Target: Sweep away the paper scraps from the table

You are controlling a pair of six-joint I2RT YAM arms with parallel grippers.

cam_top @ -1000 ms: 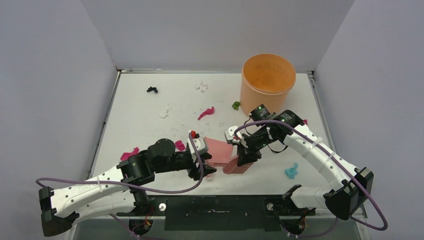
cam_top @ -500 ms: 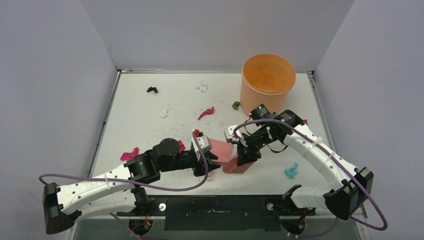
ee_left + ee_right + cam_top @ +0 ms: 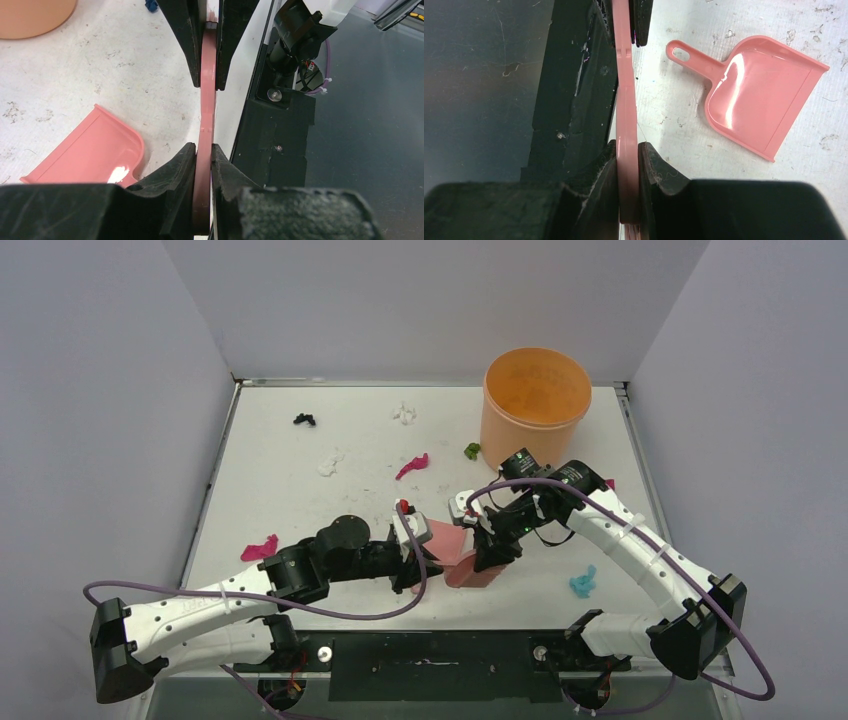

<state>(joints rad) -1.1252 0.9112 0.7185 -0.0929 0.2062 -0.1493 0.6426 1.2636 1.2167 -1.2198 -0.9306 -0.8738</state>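
My left gripper is shut on the handle of the pink hand brush. My right gripper is shut on the same brush at its bristle end. In the top view the two grippers, left and right, meet near the table's front middle. The pink dustpan lies flat beside them and shows in the right wrist view. Paper scraps lie scattered on the table: black, white, white, magenta, green, magenta, light blue.
An orange bucket stands at the back right. Grey walls close in the table on three sides. The black front rail with the arm bases runs along the near edge. A dark blue scrap shows past the right gripper's fingers.
My left arm has moved right, bringing its gripper up to the brush handle beside the right gripper. The right arm, dustpan and scraps have not moved.
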